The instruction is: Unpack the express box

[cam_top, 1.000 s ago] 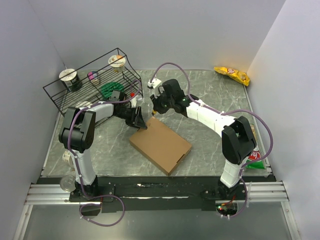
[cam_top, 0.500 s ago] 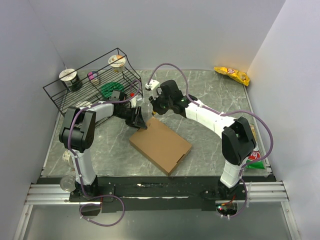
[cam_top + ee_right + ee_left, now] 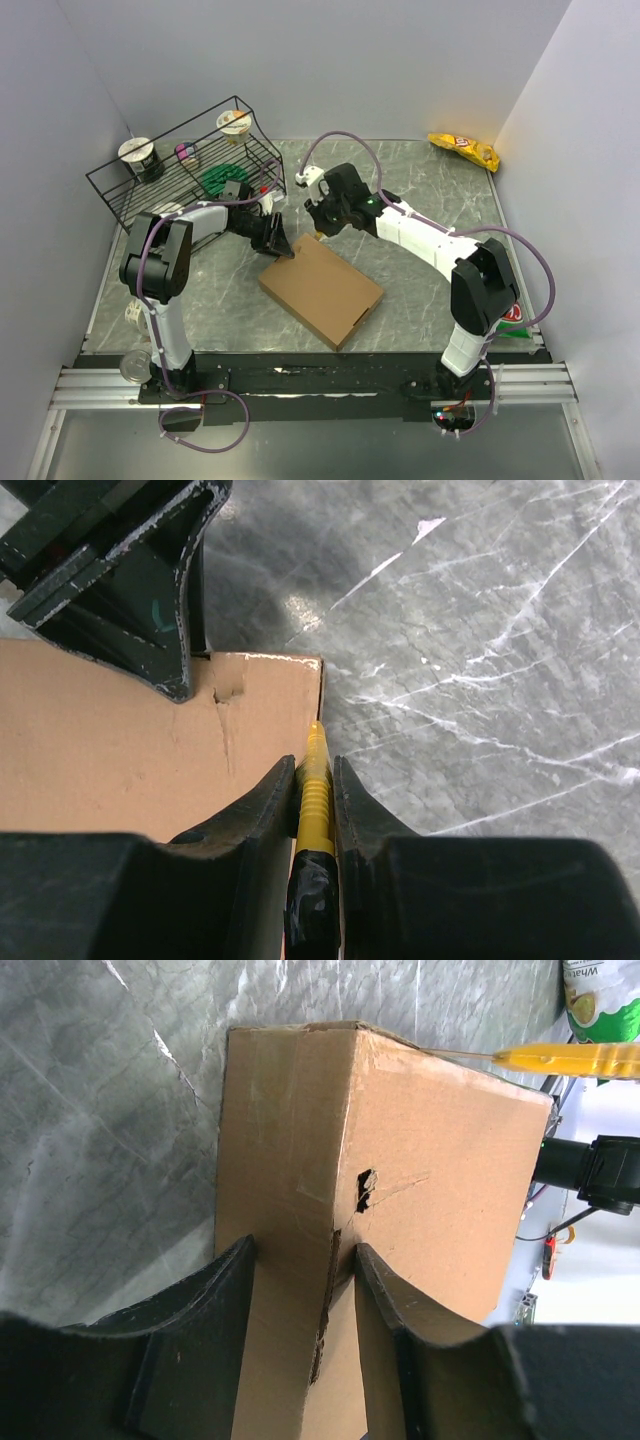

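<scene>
1. The express box [image 3: 320, 290], flat plain brown cardboard, lies closed mid-table on the grey marbled table [image 3: 420, 200]. Its long axis runs from far left to near right.
2. The left gripper [image 3: 305, 1250] pinches the box's far left corner, near a small tear [image 3: 365, 1188].
3. The right gripper [image 3: 313, 765] is clenched on a ribbed yellow cutter [image 3: 314, 800], its tip at the box's far edge.
4. Far left, a black wire basket [image 3: 160, 138] holds 2 cups [image 3: 139, 153] and a green item [image 3: 217, 180].

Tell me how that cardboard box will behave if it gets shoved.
The express box lies flat and wide on the smooth table, so it would probably slide, not tip. The tear by its corner suggests thin, easily dented walls.
</scene>
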Controlling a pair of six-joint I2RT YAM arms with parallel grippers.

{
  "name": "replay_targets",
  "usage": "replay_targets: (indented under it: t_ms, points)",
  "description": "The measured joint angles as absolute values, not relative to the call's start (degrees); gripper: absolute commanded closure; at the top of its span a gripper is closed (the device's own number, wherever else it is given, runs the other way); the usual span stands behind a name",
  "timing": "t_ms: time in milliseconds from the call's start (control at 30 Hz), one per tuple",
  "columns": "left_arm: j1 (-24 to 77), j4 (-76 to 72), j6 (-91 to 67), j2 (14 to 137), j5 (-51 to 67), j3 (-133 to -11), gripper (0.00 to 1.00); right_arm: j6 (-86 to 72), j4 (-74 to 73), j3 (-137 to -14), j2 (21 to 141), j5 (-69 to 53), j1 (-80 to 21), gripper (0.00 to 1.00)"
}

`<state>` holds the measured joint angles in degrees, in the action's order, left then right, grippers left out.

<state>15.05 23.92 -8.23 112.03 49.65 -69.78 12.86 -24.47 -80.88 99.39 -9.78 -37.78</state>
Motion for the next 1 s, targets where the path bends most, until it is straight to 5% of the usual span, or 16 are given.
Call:
replay_targets:
  t_ms: [1000]
  points:
    - [14.0,24.6,-9.8,112.4,49.5,-69.9,0.84,14.0,-33.0,-73.9,91.1,-8.5,-37.7,1.0]
